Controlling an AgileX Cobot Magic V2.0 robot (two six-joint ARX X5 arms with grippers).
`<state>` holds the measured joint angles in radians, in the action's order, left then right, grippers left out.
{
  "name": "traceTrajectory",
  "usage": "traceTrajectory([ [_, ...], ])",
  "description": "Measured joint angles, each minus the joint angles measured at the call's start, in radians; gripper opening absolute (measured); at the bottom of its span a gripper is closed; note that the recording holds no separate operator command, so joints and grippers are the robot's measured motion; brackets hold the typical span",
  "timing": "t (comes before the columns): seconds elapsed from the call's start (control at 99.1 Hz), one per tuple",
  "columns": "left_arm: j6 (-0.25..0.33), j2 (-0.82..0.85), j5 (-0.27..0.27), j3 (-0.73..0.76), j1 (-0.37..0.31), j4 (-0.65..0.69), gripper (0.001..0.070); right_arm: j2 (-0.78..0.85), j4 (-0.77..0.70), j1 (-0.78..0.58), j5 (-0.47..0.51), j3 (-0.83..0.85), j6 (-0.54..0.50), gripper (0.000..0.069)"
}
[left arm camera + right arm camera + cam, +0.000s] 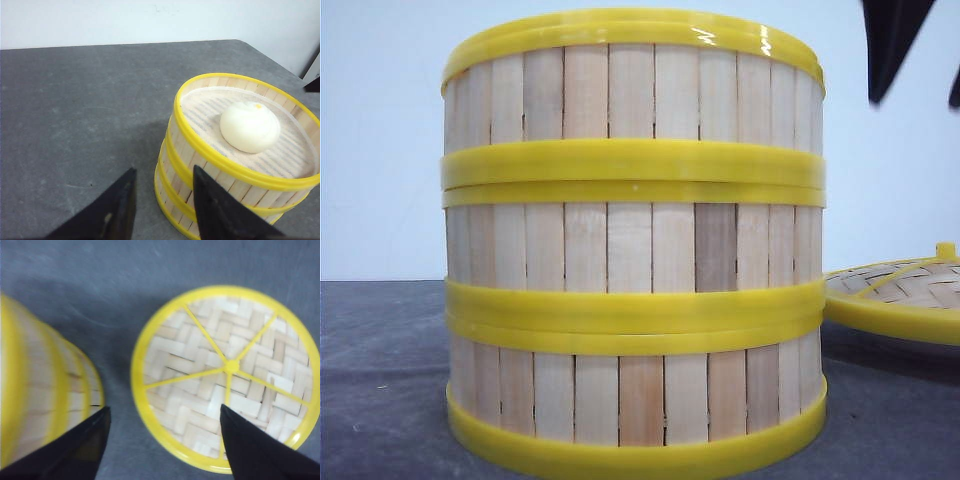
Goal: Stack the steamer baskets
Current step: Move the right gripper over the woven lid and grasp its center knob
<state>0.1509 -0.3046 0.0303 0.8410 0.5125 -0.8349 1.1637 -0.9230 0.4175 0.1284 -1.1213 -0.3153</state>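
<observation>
Front view: three steamer baskets stacked flush; left hand open beside — right hand spread above lid.

Woven lid lies flat on the grey tabletop. Stacked steamer baskets stand beside it. Right gripper fingers spread apart.

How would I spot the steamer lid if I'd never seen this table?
Find the tall stack of steamer baskets on the grey table. To its right lies the lid, flat on the table. Unlike the slatted baskets, it is woven bamboo with yellow spokes meeting at a central knob.
</observation>
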Motion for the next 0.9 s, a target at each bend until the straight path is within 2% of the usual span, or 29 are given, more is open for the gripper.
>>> traceTrajectory([
  [0.303,-0.002,0.0,0.002,0.0,0.0,-0.01,0.0201,0.188,0.03,-0.189,-0.107,0.0,0.006,0.042],
  [0.484,-0.002,0.0,0.002,0.0,0.0,-0.027,0.0201,0.229,0.084,-0.209,-0.111,0.0,0.021,0.0401],
  [0.666,-0.002,0.0,0.002,0.0,0.0,-0.029,0.0201,0.277,0.106,-0.223,-0.113,0.0,0.033,0.0348],
  [0.898,-0.002,0.0,0.002,0.0,0.0,-0.031,0.0201,0.324,0.124,-0.242,-0.111,0.0,0.051,0.0338],
])
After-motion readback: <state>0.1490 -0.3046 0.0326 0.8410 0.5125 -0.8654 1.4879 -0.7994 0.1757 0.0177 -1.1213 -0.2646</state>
